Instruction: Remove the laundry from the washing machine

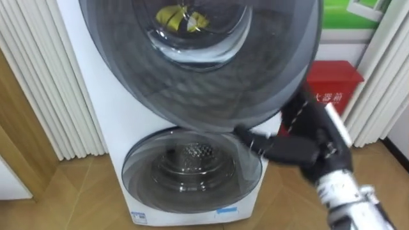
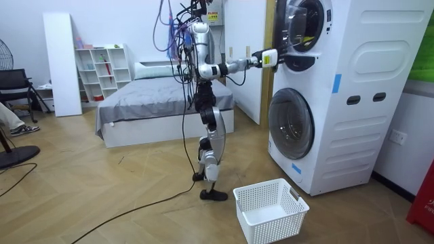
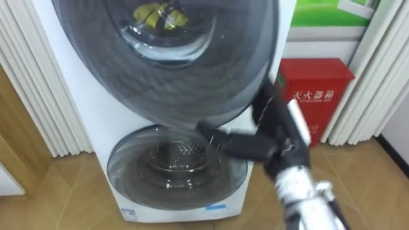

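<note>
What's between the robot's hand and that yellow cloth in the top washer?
The washer's round dark door: in the left eye view the yellow cloth shows through its glass, the right hand at its lower rim.

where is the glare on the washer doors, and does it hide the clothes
Left eye view: pale curved reflections ring the window of the upper door, but a yellow cloth shows through the glass at the top. The lower door carries bright bands around its drum. Room view: the lower door's glass has a light sheen, and the floor is evenly lit.
</note>
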Robot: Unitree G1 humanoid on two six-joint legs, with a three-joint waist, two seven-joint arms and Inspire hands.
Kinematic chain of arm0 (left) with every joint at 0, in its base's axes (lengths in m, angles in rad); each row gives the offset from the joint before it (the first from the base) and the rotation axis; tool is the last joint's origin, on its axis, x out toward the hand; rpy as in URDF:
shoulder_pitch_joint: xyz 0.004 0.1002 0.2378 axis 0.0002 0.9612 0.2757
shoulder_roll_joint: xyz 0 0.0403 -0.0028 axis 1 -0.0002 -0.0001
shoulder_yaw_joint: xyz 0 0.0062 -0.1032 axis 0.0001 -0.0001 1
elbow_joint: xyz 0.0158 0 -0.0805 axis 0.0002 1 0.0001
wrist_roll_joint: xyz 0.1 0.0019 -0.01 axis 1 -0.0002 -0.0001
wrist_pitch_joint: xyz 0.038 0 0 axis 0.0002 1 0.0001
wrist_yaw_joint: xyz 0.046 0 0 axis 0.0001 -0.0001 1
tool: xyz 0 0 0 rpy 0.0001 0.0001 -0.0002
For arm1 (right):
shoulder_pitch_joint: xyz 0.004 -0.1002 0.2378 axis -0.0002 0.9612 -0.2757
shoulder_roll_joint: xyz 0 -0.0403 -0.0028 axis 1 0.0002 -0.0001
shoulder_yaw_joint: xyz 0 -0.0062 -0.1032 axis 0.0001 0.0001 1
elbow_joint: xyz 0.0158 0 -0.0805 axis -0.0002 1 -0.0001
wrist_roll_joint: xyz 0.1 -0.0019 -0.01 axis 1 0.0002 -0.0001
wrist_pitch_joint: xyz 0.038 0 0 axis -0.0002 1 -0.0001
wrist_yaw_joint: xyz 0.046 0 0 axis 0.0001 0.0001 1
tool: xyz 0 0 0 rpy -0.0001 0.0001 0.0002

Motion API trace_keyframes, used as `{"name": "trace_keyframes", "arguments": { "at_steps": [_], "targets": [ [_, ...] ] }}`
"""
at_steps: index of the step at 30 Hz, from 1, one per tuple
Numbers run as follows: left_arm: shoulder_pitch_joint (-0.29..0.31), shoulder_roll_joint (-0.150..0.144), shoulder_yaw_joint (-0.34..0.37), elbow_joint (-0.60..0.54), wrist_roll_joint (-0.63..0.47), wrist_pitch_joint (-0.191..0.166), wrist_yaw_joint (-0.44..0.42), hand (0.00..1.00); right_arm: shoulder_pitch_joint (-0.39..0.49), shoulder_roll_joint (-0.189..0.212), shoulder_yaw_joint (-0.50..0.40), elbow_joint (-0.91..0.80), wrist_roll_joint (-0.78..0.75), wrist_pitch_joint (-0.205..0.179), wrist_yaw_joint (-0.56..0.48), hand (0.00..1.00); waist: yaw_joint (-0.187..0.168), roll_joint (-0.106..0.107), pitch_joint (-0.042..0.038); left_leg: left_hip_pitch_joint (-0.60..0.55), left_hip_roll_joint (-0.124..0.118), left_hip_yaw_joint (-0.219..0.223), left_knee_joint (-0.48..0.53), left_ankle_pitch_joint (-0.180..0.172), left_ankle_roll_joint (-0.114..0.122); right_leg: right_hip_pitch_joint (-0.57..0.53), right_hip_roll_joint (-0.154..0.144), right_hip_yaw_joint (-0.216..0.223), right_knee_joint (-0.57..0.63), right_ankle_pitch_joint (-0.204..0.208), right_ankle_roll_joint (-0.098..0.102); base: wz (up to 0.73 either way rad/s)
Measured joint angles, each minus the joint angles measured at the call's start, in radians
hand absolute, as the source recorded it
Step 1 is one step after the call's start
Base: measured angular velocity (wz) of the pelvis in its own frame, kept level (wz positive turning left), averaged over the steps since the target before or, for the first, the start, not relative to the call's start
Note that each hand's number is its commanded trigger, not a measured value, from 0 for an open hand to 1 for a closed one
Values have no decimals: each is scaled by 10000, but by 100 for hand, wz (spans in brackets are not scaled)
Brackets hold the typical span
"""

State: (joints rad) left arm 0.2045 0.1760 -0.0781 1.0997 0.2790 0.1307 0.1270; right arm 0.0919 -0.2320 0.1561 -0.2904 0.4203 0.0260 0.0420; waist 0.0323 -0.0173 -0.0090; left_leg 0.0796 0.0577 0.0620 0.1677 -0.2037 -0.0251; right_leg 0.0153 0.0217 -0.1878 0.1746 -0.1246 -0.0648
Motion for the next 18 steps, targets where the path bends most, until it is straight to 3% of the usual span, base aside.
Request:
{"name": "trace_keyframes", "arguments": {
  "at_steps": [6,10,18],
  "targets": [
    [-259,0,-2,41,-178,-80,3,0,543,80,265,23,222,128,1040,0,-41,-93,3,17,-8,370,14,2,6,16,-13,185,-50,-7,21,-2],
    [-648,15,-129,334,-888,-200,10,0,770,123,483,28,153,189,1425,0,-88,-102,43,22,-19,483,0,1,8,20,-15,268,-76,-34,64,0],
    [-815,12,-260,532,-1435,-511,8,0,1579,214,600,29,4,193,1903,0,-254,23,126,19,-28,868,-18,0,9,-34,-5,588,-85,-54,94,-4]
  ]
}}
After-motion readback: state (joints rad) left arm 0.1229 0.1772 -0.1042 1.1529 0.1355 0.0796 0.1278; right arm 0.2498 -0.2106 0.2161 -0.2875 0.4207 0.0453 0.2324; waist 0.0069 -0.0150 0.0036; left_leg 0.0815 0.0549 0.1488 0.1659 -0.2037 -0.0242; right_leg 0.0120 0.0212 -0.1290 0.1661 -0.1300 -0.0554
